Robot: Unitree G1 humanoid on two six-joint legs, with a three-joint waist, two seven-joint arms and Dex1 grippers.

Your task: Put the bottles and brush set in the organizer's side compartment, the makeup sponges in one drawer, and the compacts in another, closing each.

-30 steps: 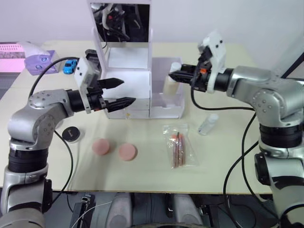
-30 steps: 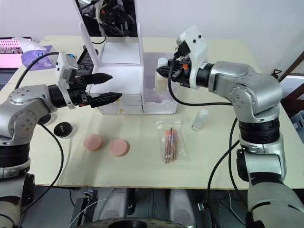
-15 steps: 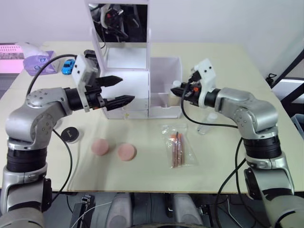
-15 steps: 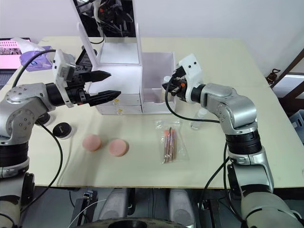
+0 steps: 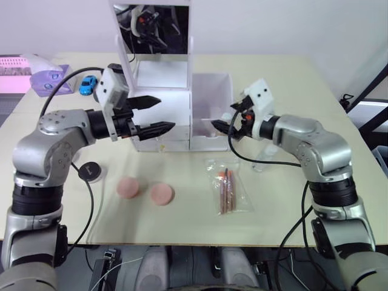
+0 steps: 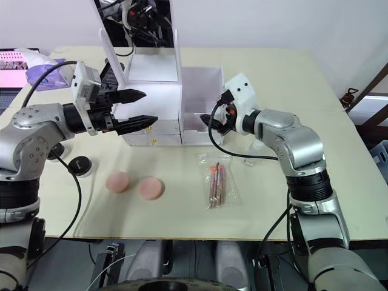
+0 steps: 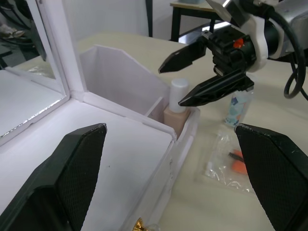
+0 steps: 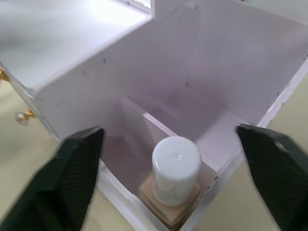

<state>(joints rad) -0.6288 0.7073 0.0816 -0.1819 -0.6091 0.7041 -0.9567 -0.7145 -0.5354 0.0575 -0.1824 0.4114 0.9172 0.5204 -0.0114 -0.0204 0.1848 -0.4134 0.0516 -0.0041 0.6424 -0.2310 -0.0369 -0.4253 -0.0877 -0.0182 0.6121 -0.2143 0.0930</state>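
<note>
The white organizer [image 5: 162, 76] stands at the table's back with its side compartment [image 5: 212, 91] on the right. A beige bottle with a white cap [image 8: 175, 166] stands upright in that compartment's front section. My right gripper [image 6: 209, 123] hangs open just in front of and above the bottle, touching nothing. A small clear bottle [image 7: 237, 107] stands on the table beside that arm. The bagged brush set [image 5: 227, 189] lies in front. Two pink sponges [image 5: 128, 187] [image 5: 162, 193] and a black compact [image 5: 91, 172] lie at the front left. My left gripper [image 5: 165, 113] is open and empty before the drawers.
The organizer's mirror [image 5: 154, 27] stands upright at the back. A purple pack [image 5: 51, 79], a blue toy car [image 5: 88, 83] and a pink item [image 5: 15, 63] sit at the far left. Gold drawer knobs [image 8: 21, 115] face the front.
My right gripper brought the beige bottle down into the side compartment, let go of it and opened. The left arm has stayed almost still.
</note>
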